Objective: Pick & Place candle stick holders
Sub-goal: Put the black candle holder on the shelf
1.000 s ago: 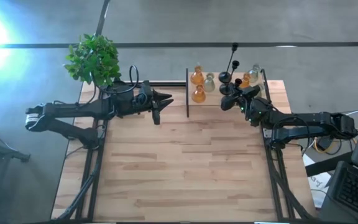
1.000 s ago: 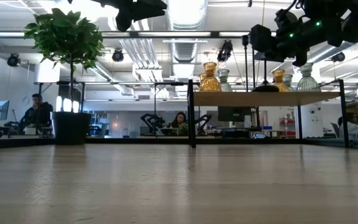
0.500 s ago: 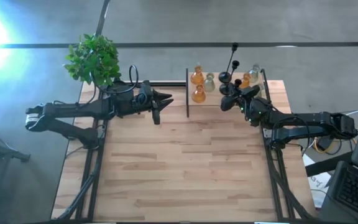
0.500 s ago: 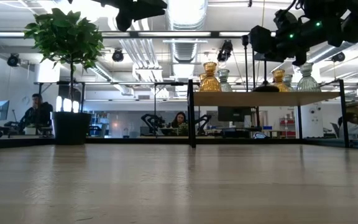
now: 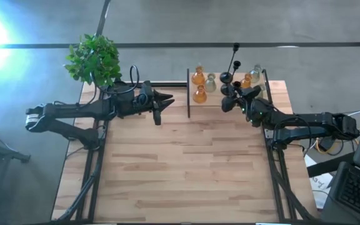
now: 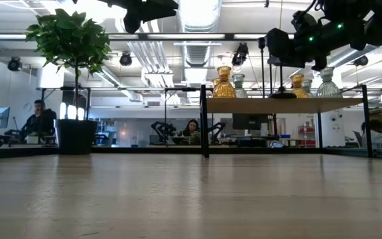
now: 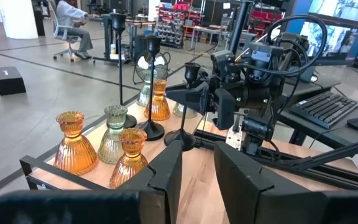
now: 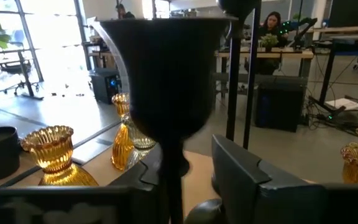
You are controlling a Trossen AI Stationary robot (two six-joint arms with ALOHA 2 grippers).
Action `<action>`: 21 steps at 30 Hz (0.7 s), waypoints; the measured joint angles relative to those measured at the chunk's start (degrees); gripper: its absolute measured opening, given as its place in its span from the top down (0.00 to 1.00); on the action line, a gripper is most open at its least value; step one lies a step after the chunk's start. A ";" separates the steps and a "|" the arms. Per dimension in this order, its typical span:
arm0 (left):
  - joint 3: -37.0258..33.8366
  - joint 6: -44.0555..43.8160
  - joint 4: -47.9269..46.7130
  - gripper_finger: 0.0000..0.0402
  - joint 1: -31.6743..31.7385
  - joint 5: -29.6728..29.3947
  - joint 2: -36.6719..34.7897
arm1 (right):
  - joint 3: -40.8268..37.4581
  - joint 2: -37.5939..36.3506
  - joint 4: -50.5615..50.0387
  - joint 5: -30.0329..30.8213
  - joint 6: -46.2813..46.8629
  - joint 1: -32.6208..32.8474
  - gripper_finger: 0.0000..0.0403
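Several candle stick holders stand by their bases on a raised shelf (image 6: 284,105) at the table's far right: amber ones (image 5: 199,95), pale clear ones (image 5: 210,82) and black stemmed ones (image 5: 226,77). My right gripper (image 5: 229,99) is open at the shelf. Its fingers stand on either side of the thin stem (image 8: 175,174) of a black holder (image 7: 190,70), just below its cup (image 8: 166,68). That holder's round base (image 7: 179,140) rests on the shelf. My left gripper (image 5: 164,107) is open and empty, above the table left of the shelf, pointing at it. My right gripper comes level at the black holder from the table's right side, with the stem (image 8: 175,186) upright between its fingers and close to one finger (image 8: 149,180). A gap shows to the other finger (image 8: 241,168). I cannot tell whether a finger touches the stem.
A green plant (image 5: 94,59) in a black pot (image 6: 75,136) stands at the table's far left corner. The shelf has a black frame with posts (image 5: 188,94). Bare wooden table top (image 5: 180,162) lies in front of both arms. People sit in the room beyond.
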 joint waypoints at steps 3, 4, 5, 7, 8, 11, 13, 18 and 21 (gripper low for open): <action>0.00 0.00 0.00 0.75 -0.02 0.00 0.00 | 0.02 0.00 -1.47 0.13 0.87 0.00 0.70; 0.00 0.00 0.00 0.75 0.00 0.00 0.00 | 0.02 0.00 -1.95 0.15 1.31 0.00 0.69; 0.00 0.00 0.00 0.75 0.00 0.02 0.00 | 0.02 0.00 -2.25 0.15 1.62 0.00 0.68; 0.00 0.00 0.00 0.75 -0.02 0.01 0.00 | 0.02 0.00 -2.33 0.15 1.80 0.00 0.66; 0.00 0.00 -0.02 0.75 0.00 0.02 0.00 | 0.02 0.00 -2.26 0.16 1.76 0.00 0.65; 0.00 0.00 0.00 0.75 -0.01 0.02 0.00 | 0.02 0.00 -2.25 0.17 1.18 0.00 0.63; 0.00 0.00 -0.02 0.75 -0.01 0.02 0.00 | 0.02 0.00 -2.19 0.17 1.11 0.02 0.62; 0.00 0.00 -0.02 0.75 0.00 0.02 0.00 | 0.02 -0.07 -2.20 0.17 1.09 0.04 0.62; 0.00 0.00 -0.02 0.75 0.00 0.02 0.00 | 0.02 -0.15 -2.20 0.17 1.09 0.07 0.63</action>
